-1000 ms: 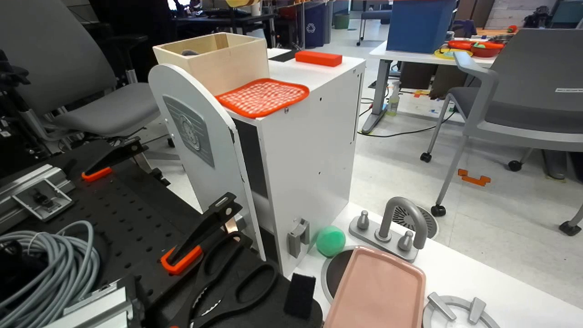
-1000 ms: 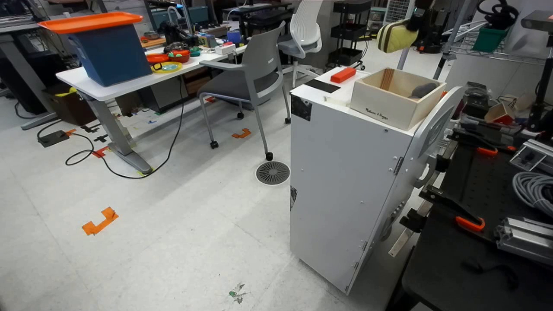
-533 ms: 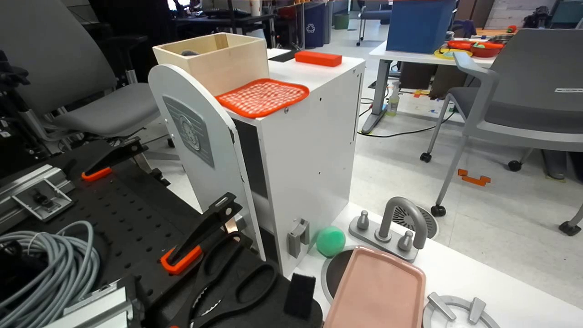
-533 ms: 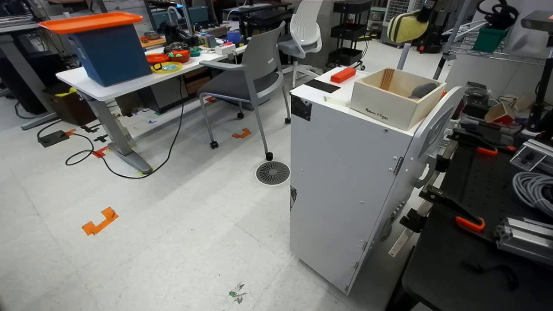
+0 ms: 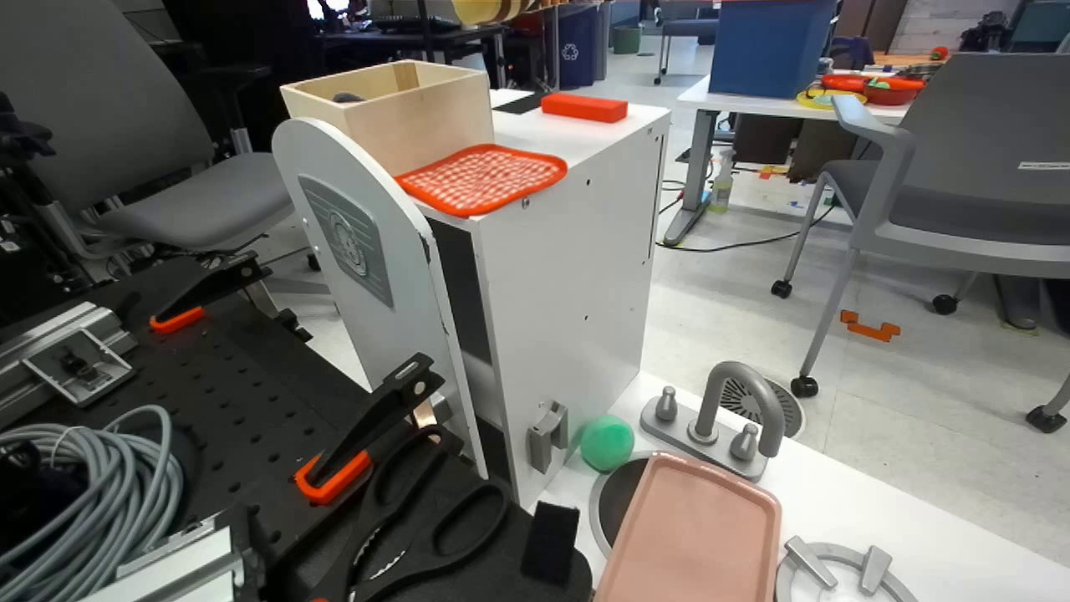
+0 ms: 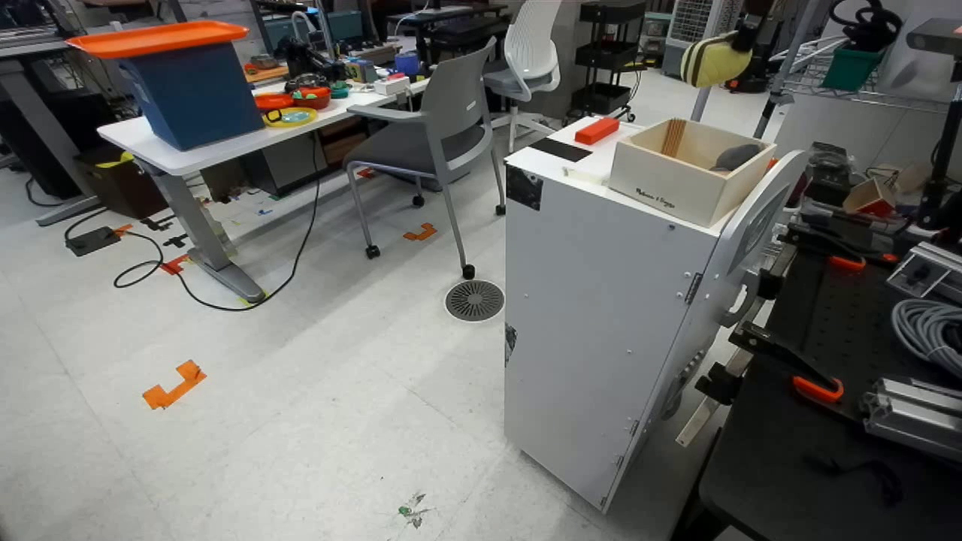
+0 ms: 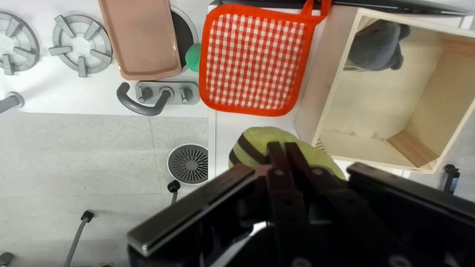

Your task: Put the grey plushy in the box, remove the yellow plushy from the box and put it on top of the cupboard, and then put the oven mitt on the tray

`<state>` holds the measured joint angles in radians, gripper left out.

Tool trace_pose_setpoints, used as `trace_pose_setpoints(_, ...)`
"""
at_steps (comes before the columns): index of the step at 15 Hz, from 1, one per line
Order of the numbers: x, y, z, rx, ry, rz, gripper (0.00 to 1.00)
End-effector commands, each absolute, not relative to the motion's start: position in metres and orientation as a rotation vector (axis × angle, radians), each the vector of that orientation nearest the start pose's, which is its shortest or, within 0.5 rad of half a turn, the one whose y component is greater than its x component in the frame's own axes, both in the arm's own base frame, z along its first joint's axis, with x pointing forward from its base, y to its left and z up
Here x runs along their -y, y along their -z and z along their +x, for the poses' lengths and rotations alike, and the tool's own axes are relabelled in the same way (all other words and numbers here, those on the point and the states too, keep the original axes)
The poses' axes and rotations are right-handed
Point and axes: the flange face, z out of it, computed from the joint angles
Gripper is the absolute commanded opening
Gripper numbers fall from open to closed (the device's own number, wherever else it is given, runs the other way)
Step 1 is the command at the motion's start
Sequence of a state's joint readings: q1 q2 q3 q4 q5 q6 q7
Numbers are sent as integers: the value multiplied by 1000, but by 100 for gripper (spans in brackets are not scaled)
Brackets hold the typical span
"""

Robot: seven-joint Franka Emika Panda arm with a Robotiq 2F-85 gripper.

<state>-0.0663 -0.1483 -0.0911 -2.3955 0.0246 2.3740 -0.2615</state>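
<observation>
Wooden box (image 7: 374,107): perched on top of the white cupboard (image 5: 577,276), uncovered, with dark lettering along one side; it contains the grey plushy (image 7: 376,46);
Grey plushy: slumped in a corner of the box, close to two walls; a glimpse of it shows in both exterior views;
Yellow plushy (image 6: 714,61): out of the box and in the air; dark stripes band a yellow-green body; seen from the wrist against the cupboard's white top, near a corner of the box;
Gripper (image 7: 284,146): drawn narrow, pinching the yellow plushy at its tips;
Oven mitt (image 7: 256,61): flat on the cupboard's top, just beside the box and well apart from the tray (image 5: 702,518); red-and-white checks framed in red, with a loop at one corner;
Tray: pale pink, shallow-rimmed, laid across part of the sink (image 5: 614,502) on a white counter (image 5: 853,497); its smooth floor in plain view;
Sink: a dark basin, partly covered by the tray; a green ball (image 5: 608,443) sits at its rim, a grey tap (image 5: 709,410) just beside;
Red block (image 5: 583,107): on the cupboard's top, near the box;
Blue bin (image 6: 199,101): on a table (image 6: 128,137) in the background, topped by an orange lid (image 6: 161,39); its inside hidden;
Red bowl (image 6: 312,98): on the same table; something green shows in it, too small to name.
</observation>
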Motion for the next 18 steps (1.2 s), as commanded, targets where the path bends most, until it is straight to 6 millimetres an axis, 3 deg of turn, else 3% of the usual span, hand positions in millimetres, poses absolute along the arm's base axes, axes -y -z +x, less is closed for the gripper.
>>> trace_pose_setpoints(1,78,-381,478,122,169,-3158,1)
trace_pose_setpoints(12,97,-380,503,-35,175,-3157,1)
trace_pose_setpoints(18,95,-363,517,-43,123,-3152,1)
